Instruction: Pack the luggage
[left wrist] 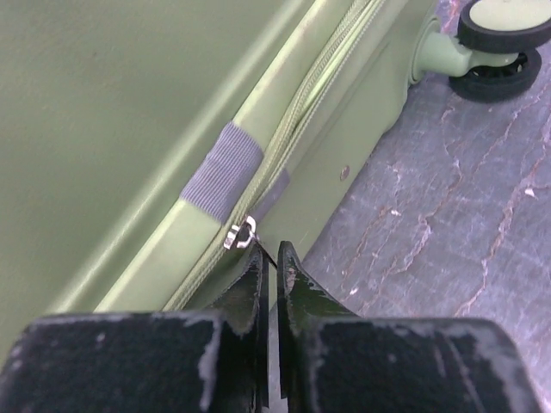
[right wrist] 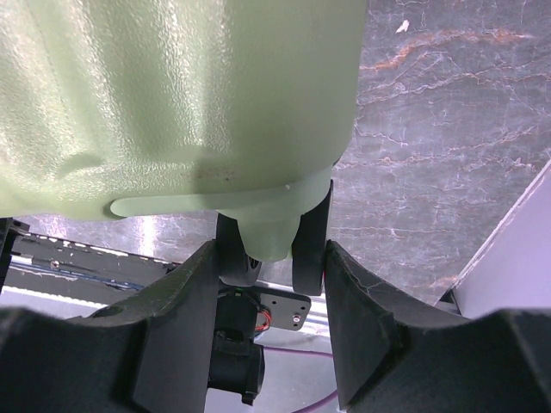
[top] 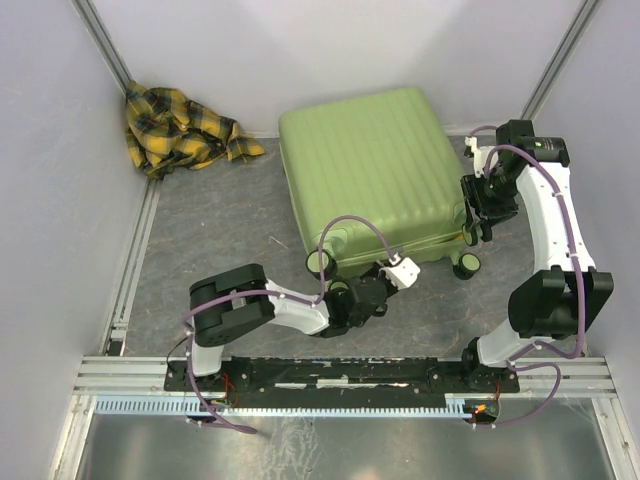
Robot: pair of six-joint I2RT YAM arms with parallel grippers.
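Top external view: the luggage [top: 365, 165] lies closed and flat at the middle back of the grey table [top: 220, 245], with both grippers at its near side.

At the far left a yellow plaid cloth [top: 178, 128] is crumpled in the back corner, its right end close to the luggage. The left gripper [left wrist: 271, 255] is low against the near side wall of the luggage. In the left wrist view its fingers are pressed together, with the tips just beside the small metal zip pull [left wrist: 241, 234], next to a grey fabric strip [left wrist: 224, 170]. A thin dark strand goes from the pull to the tips, but I cannot tell if it is pinched. At the right near corner the right gripper [right wrist: 271, 255] is half spread around the black twin caster [right wrist: 308, 258], one finger against each wheel, so it clamps the caster.
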